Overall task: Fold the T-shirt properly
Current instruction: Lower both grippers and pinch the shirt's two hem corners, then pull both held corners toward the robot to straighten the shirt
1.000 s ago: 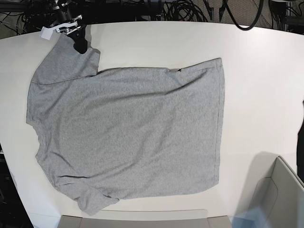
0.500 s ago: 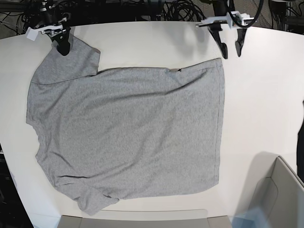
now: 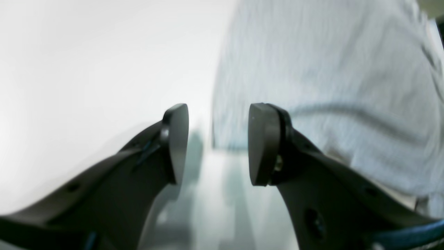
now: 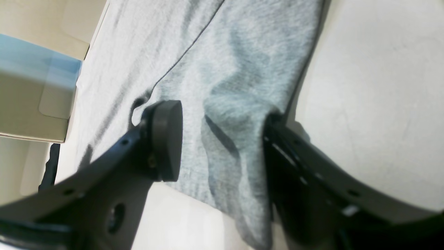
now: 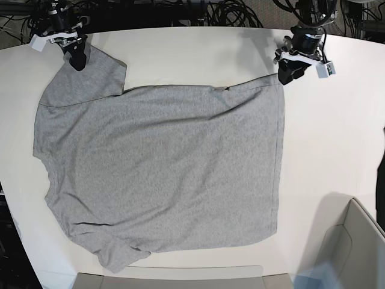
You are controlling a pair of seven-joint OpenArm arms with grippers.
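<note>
The grey T-shirt (image 5: 162, 162) lies spread flat on the white table (image 5: 337, 132), plain side up, collar and sleeves to the left and hem to the right. My left gripper (image 5: 286, 73) is at the far hem corner. In the left wrist view it (image 3: 216, 144) is open, with the shirt's corner (image 3: 312, 69) just beyond the fingertips. My right gripper (image 5: 76, 58) is at the far sleeve. In the right wrist view it (image 4: 222, 146) is open, with a fold of the sleeve cloth (image 4: 239, 86) lying between the fingers.
An open cardboard box (image 5: 355, 241) stands at the near right corner, and a cardboard flap (image 5: 168, 280) lies along the near edge. Cables hang behind the table's far edge. A dark object (image 5: 381, 180) shows at the right border.
My left gripper has come down from above the table's far edge to the shirt's far hem corner. My right gripper has stayed at the sleeve.
</note>
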